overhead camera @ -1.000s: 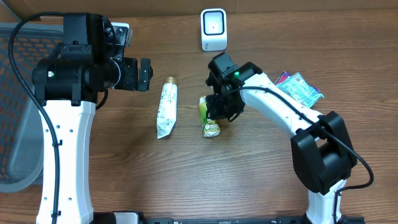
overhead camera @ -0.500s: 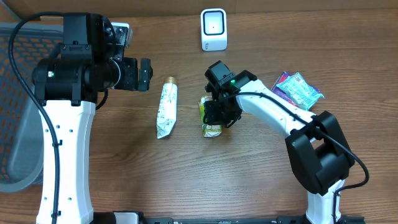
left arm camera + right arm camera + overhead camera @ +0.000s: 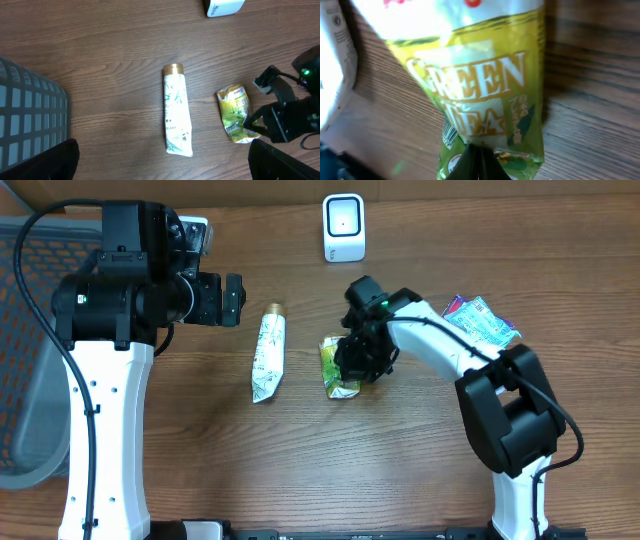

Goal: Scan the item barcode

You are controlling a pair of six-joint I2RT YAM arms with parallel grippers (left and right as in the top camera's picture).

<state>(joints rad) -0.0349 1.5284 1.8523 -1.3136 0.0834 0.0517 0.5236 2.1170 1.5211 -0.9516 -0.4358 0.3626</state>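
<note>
Wooden tabletop: green tea packet, long axis up-down at frame centre, edge pinched in closed right pincer, scanner directly up-frame; left pincer open, farther.

Mock shop checkout, robot bench. White barcode scanner stood on wood-grain table; grey mesh basket well left of scanner; tube, green tea packet, snack packets lay in front of it.

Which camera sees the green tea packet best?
The right wrist view: the green tea packet fills it, with readable letters. Overhead it is small, partly hidden by the right gripper. The left wrist view shows it small, nearly whole.
</note>
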